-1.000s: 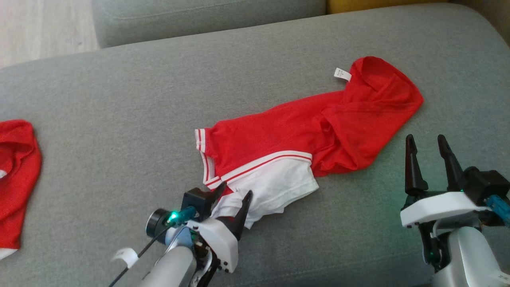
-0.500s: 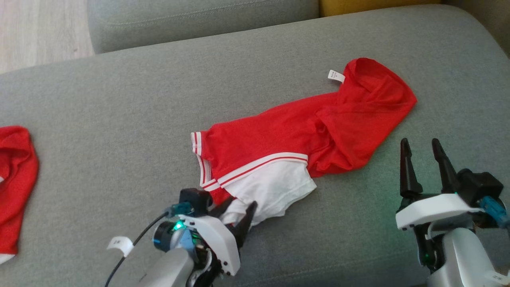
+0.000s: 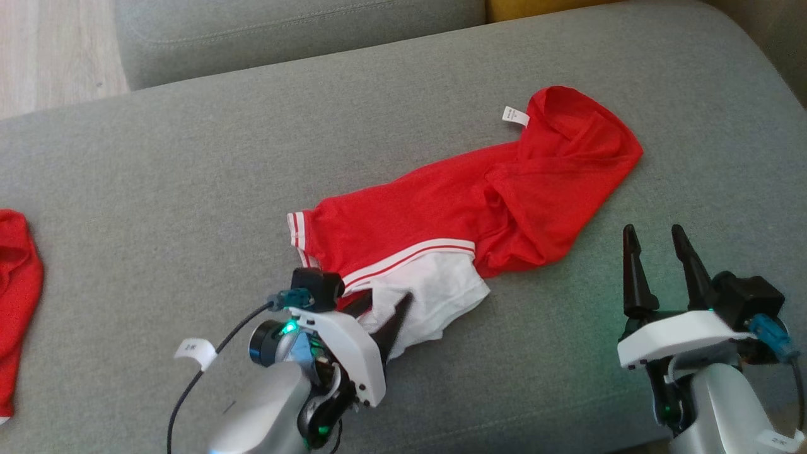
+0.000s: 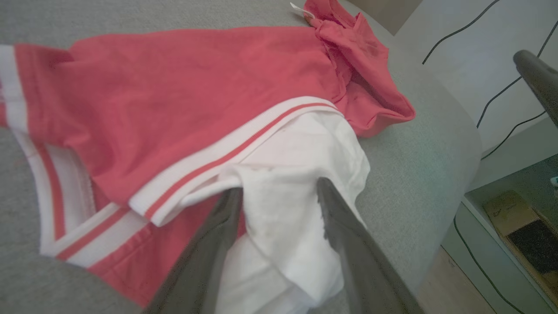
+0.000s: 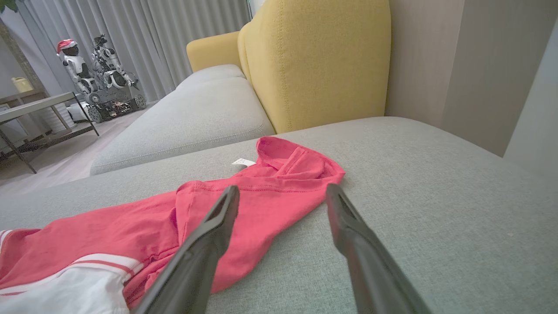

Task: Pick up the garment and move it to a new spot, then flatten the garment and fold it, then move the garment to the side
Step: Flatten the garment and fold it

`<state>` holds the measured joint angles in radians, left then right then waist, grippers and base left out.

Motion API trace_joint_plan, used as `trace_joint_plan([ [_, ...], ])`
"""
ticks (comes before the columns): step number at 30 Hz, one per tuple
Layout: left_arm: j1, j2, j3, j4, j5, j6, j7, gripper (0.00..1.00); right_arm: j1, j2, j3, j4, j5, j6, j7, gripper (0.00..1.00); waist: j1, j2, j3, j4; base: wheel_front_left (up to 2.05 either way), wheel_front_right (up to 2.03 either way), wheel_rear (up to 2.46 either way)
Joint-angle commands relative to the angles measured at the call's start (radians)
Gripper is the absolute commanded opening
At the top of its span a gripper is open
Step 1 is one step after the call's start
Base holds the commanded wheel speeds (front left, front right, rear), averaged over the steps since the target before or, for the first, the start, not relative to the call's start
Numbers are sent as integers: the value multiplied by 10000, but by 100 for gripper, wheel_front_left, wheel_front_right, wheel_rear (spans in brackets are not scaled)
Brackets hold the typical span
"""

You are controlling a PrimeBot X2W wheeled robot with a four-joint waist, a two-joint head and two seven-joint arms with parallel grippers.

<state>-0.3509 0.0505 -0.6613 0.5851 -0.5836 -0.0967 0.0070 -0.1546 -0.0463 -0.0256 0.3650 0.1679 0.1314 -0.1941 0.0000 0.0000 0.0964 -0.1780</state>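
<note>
1. Far left edge of the head view: second red garment (image 3: pixel 19 296), cut off by the frame, well apart from the task piece.
2. Paper tag (image 3: pixel 195 349) on the left arm's cable; its marks are not legible.
3. Left gripper (image 3: pixel 388 297): 2 fingers spread wide, set astride the near end of the garment (image 3: pixel 441 208). In the left wrist view a bunched fold of the white panel (image 4: pixel 283 205) sits between them, brushing both fingers, not clamped.
4. Garment: red, with white panel and red-and-white striped trim, lying crumpled mid-way along the grey sofa cushion (image 3: pixel 157 189). Long axis diagonal in the head view: striped trim and white panel at lower left, nearer the robot; bunched red end at upper right, farther off.
5. White label (image 3: pixel 515 116) sticks out at that upper-right end, just beside the red fold. Print too small to read.
6. Right gripper (image 3: pixel 653 228): 2 fingers apart, nothing between them, over bare cushion near the red end, not touching it.
7. Right wrist view: yellow backrest (image 5: pixel 314 56) beyond the cushion.
</note>
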Motion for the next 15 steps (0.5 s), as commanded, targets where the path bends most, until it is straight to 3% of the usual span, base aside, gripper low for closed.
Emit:
trace_joint_plan([
  [1,-532,0,311,-235,-60,15,-43,10,-459,-39,298,-260,49,-7,-122,100,0,0,13,-17,0,0,0],
  [2,-583,2,288,-229,-54,2,-48,0,-468,-39,308,-239,60,-7,-133,100,0,0,14,-25,0,0,0],
  [9,-1025,81,570,-687,-363,-89,-293,0,-563,-39,291,-118,92,-7,-202,100,0,0,58,-24,0,0,0],
  [15,-1828,240,1098,-1667,-1361,-226,363,0,-707,-39,375,11,152,-7,-267,100,0,0,155,-110,0,0,0],
])
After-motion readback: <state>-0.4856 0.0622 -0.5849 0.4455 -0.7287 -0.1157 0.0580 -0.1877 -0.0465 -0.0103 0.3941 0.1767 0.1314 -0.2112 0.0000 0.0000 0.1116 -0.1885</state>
